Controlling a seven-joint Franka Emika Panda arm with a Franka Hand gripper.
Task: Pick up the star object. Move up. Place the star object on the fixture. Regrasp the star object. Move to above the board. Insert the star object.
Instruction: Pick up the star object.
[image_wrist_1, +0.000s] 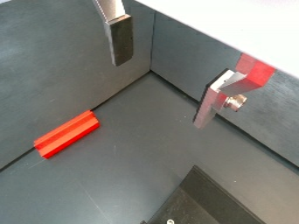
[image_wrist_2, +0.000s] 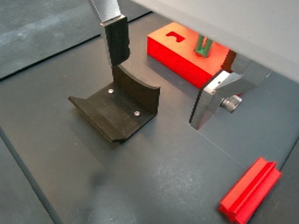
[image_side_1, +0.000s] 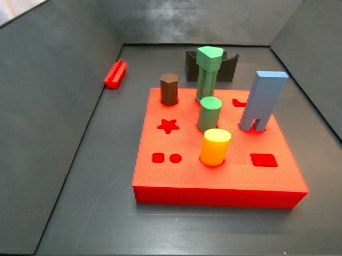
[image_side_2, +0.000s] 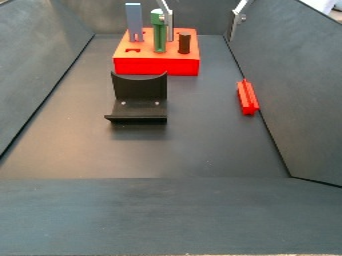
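Note:
The star object is a small bright red ridged bar lying on the dark floor near a side wall in both side views (image_side_1: 116, 73) (image_side_2: 246, 96) and both wrist views (image_wrist_1: 66, 133) (image_wrist_2: 251, 192). My gripper (image_wrist_1: 160, 92) (image_wrist_2: 158, 94) is open and empty, its silver fingers (image_wrist_1: 121, 39) wide apart, high above the floor; a tip shows by the back wall (image_side_2: 241, 9). The fixture (image_wrist_2: 117, 109) (image_side_2: 139, 95) (image_side_1: 231, 68) is a dark block below the gripper. The board (image_side_1: 221, 165) (image_side_2: 158, 64) (image_wrist_2: 176, 59) is the red slab beyond the fixture.
On the board stand a brown peg (image_side_1: 170, 90), two green pegs (image_side_1: 209, 65) (image_side_1: 210, 112), a yellow cylinder (image_side_1: 215, 147) and a tall blue-grey block (image_side_1: 266, 100). A star hole (image_side_1: 168, 126) shows in its top. Grey walls (image_wrist_1: 211, 52) enclose the floor.

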